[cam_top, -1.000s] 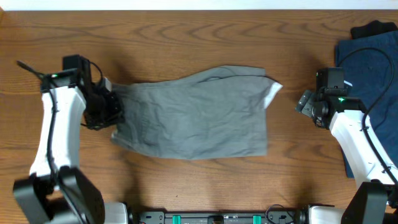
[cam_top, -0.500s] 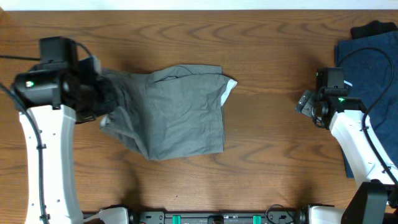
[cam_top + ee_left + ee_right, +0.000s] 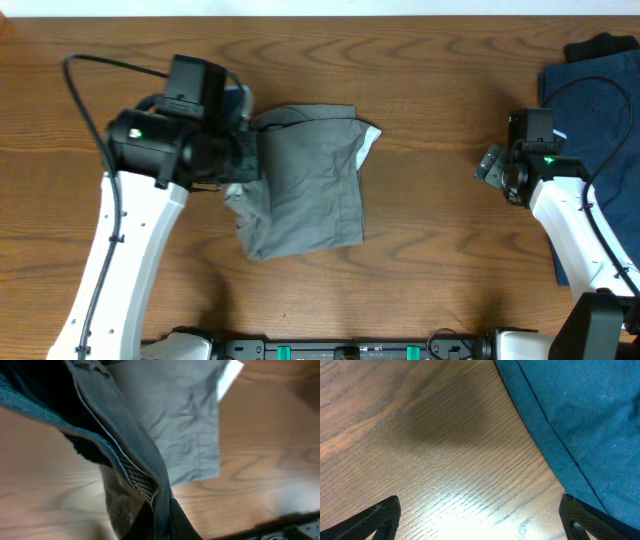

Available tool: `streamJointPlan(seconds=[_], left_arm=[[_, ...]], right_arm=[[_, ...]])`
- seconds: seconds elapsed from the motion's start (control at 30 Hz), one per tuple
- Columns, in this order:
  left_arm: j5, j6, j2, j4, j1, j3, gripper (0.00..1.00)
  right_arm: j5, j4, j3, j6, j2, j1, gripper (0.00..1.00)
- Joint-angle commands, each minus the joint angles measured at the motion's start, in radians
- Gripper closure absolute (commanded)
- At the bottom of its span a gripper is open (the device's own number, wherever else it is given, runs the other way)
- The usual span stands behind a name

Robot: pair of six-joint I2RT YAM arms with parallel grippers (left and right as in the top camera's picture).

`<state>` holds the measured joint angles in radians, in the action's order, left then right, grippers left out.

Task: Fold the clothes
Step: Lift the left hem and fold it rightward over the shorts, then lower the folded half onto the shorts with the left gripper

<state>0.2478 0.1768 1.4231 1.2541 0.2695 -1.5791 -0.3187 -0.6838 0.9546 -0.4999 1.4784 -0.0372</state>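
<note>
The grey-khaki shorts (image 3: 305,180) lie on the wooden table left of centre, doubled over themselves. My left gripper (image 3: 243,155) is shut on their left edge and holds it lifted over the rest of the fabric. In the left wrist view the pinched waistband (image 3: 145,480) hangs from the closed fingers (image 3: 162,522), with the flat part of the shorts (image 3: 175,415) beyond. My right gripper (image 3: 492,165) is open and empty over bare table at the right; its fingertips (image 3: 480,517) frame bare wood.
A dark blue garment (image 3: 595,120) lies at the right edge of the table, partly under the right arm, and shows in the right wrist view (image 3: 580,420). A small black garment (image 3: 603,48) sits at the far right corner.
My left gripper has carried the left edge of the shorts to the right, over the rest of the fabric, so the shorts are now narrower. The right arm has not moved.
</note>
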Motion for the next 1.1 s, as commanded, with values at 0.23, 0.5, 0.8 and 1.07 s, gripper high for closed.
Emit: streamJointPlan(seconds=[0.23,0.5,0.8,1.07], left_arm=[[0.002,0.041,0.058,-0.048,0.114,0.051,0.94],[0.002,0.042,0.156,-0.140,0.202,0.086,0.94],[0.002,0.042,0.188,-0.243,0.262,0.086,0.94],[0.025,0.042,0.303,-0.270,0.298,0.086,0.94]], right_arm=[[-0.017,-0.001,0.014,0.007,-0.006,-0.003,0.01],[-0.017,-0.002,0.014,0.007,-0.006,-0.003,0.01],[-0.017,-0.002,0.014,0.007,-0.006,-0.003,0.01],[-0.017,-0.002,0.014,0.007,-0.006,-0.003,0.01]])
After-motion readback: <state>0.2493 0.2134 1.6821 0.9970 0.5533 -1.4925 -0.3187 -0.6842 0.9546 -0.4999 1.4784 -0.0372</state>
